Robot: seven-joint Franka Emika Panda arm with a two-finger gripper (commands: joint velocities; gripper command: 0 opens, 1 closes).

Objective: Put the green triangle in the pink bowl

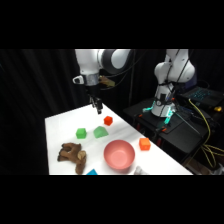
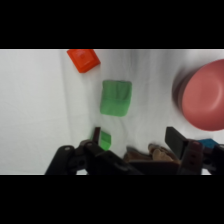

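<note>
The gripper (image 1: pixel 98 107) is hanging empty above the table (image 1: pixel 60 125) — its fingers are spread. The green triangle (image 1: pixel 100 132) is sitting below it, just behind the pink bowl (image 1: pixel 119 154) — likely lining up a grab.

The smooth salmon-pink plastic bowl (image 1: pixel 119 153) is looking faintly glossy, while the white bench (image 1: pixel 65 124) is showing a creased matt surface.

pink bowl (image 2: pixel 202 95) cut at edge
</note>
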